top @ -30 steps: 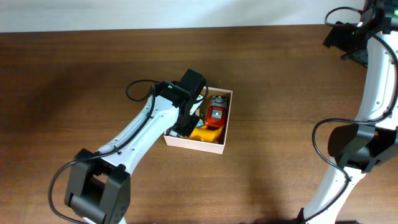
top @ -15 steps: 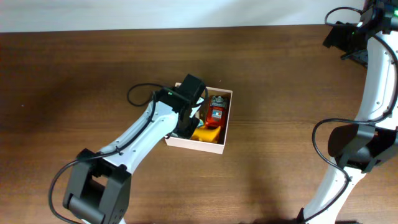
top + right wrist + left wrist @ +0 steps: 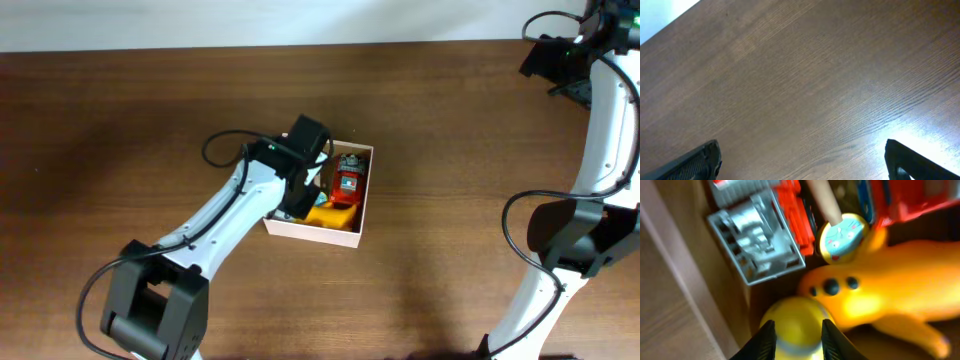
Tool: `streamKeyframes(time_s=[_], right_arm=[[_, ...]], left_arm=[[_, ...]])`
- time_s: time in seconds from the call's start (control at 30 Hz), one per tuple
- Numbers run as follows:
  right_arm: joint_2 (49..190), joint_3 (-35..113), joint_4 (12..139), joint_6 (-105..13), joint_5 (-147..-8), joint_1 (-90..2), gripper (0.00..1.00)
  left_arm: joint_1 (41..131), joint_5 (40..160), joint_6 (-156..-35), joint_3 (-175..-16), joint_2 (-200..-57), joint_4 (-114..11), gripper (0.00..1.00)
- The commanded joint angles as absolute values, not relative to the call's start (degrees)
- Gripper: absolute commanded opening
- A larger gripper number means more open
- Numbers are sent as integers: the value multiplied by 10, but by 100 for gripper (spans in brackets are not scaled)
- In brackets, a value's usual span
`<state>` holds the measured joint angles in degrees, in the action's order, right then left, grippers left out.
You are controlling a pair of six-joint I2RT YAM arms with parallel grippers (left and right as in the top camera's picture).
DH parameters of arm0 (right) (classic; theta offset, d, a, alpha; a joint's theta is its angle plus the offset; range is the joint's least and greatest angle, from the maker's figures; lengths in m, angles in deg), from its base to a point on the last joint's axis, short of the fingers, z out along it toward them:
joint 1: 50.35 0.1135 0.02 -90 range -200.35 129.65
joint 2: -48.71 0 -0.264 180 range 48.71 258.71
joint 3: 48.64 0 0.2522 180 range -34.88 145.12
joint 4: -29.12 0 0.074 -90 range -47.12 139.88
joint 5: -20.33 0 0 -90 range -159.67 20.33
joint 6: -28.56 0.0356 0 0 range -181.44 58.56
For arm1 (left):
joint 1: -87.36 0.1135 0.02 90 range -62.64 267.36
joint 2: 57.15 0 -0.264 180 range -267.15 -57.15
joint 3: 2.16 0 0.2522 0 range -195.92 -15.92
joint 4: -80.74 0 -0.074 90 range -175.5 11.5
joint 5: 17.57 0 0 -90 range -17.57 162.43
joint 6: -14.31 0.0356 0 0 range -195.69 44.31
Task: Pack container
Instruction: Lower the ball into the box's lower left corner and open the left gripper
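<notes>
The container is a shallow white-walled box at mid-table; its pale wall also shows in the left wrist view. Inside lie a red toy, an orange toy, a grey and red blocky toy and a small round blue-faced piece. My left gripper reaches down into the box's left side, and its fingers press both sides of a round yellow toy. My right gripper is open and empty over bare table at the far right.
The brown wooden table surrounds the box. The right arm comes in from the bottom edge, right of centre, and the left arm from the lower left. A white wall strip runs along the back.
My left wrist has shifted slightly over the box's left side and stays low inside it. The right arm has not moved.
</notes>
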<state>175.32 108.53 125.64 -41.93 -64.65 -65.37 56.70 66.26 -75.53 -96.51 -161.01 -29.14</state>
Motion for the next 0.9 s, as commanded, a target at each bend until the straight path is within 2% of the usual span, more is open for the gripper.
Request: streamKeyframes(time_s=[0.0, 0.3, 0.37, 0.5, 0.67, 0.87], right_arm=[[1754, 1085, 1256, -415, -645, -654, 99], [1754, 1085, 1256, -415, -645, -654, 99], [1754, 1085, 1256, -415, -645, -654, 99], [1754, 1085, 1256, -415, -645, -654, 98], [1754, 1085, 1256, -415, -645, -654, 99], [1754, 1085, 1256, -415, -645, -654, 99]], left_arm=[[568, 677, -763, -1012, -1622, -281, 31], [568, 677, -763, -1043, -1622, -274, 32], [568, 677, -763, -1047, -1622, -272, 43], [574, 677, -763, -1075, -1622, -255, 57], [594, 671, -763, -1136, -1622, -205, 57], [642, 653, -766, -1167, -1622, -133, 51]])
